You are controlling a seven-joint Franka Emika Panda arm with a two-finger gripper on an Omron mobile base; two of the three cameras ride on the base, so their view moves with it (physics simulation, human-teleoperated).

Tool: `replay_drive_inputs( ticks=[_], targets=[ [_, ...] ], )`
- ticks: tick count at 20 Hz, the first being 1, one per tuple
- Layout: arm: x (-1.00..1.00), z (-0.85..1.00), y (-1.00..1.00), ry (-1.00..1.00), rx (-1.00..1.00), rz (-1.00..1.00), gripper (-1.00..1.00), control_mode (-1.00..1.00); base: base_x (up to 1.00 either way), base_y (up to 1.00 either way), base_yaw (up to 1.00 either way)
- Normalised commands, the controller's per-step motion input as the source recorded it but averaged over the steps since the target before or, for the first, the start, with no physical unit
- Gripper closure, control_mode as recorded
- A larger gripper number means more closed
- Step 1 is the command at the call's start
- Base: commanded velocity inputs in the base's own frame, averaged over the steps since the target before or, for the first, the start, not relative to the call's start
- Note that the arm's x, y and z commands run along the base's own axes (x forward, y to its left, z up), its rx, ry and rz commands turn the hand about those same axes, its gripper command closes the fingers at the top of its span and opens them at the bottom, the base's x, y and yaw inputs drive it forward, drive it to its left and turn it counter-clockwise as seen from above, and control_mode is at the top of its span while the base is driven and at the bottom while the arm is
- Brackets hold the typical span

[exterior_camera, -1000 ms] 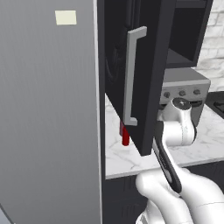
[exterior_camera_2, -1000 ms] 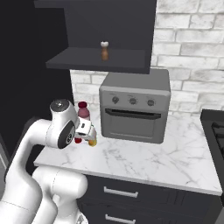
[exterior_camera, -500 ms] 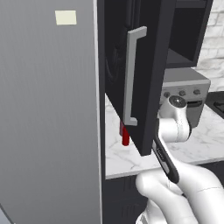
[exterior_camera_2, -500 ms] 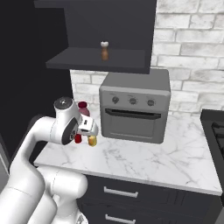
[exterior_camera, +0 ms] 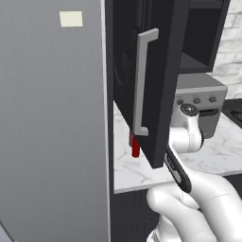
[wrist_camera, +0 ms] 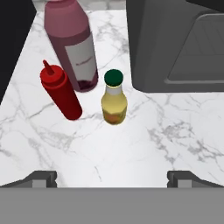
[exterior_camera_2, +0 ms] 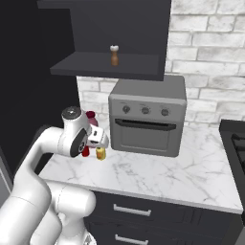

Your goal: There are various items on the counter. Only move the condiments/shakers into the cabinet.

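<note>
From the left base view, the arm is seen shifted slightly leftward, nearer the cabinet (exterior_camera: 160,94); the red bottle (exterior_camera: 135,146) stands on the surface (exterior_camera: 142,172) behind the open door.

From the right base view, the gripper (exterior_camera_2: 98,139) has drawn closer to the bottles.

From the hand view, wide-open, empty fingers (wrist_camera: 41,178) frame the red bottle, a yellow bottle (wrist_camera: 114,98) and a larger pink bottle (wrist_camera: 72,43), whose label is illegible. A pickup seems near.

Three containers are seen standing on the white marble surface (wrist_camera: 144,144). A red squeeze bottle (wrist_camera: 61,92) is positioned just beside a yellow bottle with a green cap (wrist_camera: 114,99). A larger pink bottle with a pale label (wrist_camera: 73,43) is located behind both. The grey oven (wrist_camera: 175,43) is situated alongside. The pincer (wrist_camera: 112,177) is held wide open above them, nothing gripped.
</note>
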Motion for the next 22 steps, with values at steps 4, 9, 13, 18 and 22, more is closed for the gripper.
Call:
replay_drive_inputs(
  ticks=[4,9,13,18,22],
  targets=[
    [0.00,-0.16,0.00,-0.04,-0.01,0.00,-1.00,-1.00,0.00,0.00,0.00],
    [0.04,-0.07,0.00,-0.06,0.00,0.00,-1.00,-1.00,0.00,0.00,0.00],
    [0.09,-0.08,0.00,-0.09,0.00,0.00,-1.00,-1.00,0.00,0.00,0.00],
    [0.07,-0.07,0.01,-0.08,0.00,0.00,-1.00,-1.00,0.00,0.00,0.00],
    [0.04,-0.03,0.01,-0.06,0.00,0.00,-1.00,-1.00,0.00,0.00,0.00]
  ],
)
